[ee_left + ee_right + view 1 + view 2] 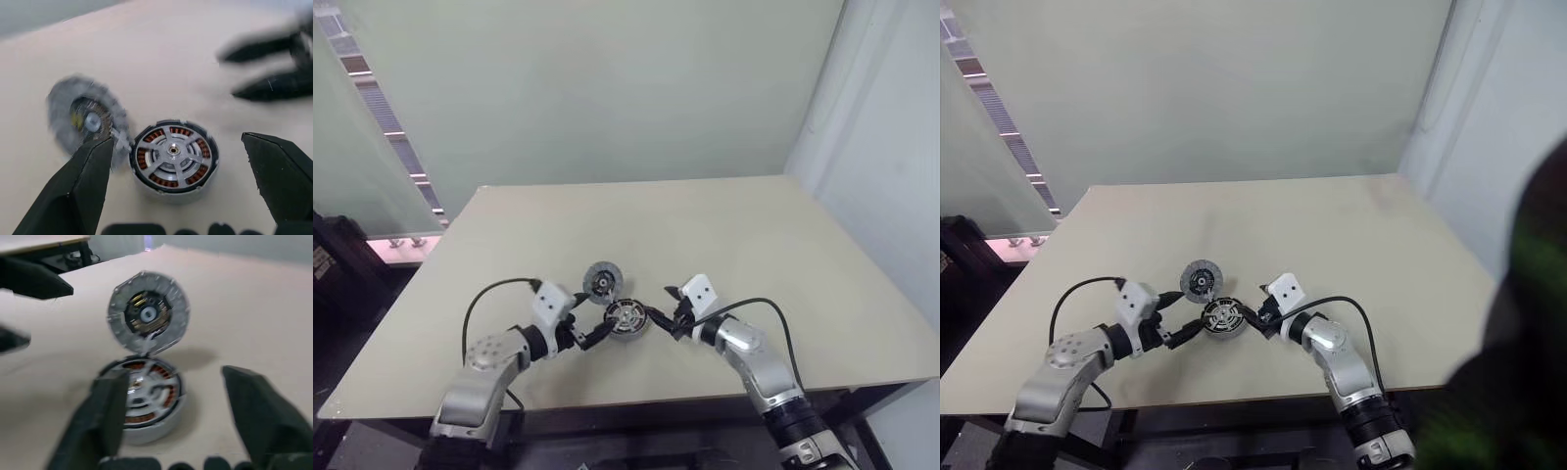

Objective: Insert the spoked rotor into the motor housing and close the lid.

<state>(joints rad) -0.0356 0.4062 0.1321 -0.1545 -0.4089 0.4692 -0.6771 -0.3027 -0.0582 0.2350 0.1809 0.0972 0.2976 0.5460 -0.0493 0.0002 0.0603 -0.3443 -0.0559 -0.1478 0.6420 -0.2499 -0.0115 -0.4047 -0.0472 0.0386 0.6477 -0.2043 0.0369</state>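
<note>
Rotor (172, 152) sits in housing (626, 319) on table (783, 255); lid (602, 281) just behind, hinged up. Left jaws wide, right jaws apart, both flanking housing, I guess to shut it.

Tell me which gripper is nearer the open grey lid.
Left. The left gripper sits just below the lid, one finger almost touching it; the right gripper is across the motor housing, farther off.

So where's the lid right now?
In the head views the lid stands open on the table, tilted up at the far edge of the motor housing, which sits between the left gripper and right gripper.
</note>
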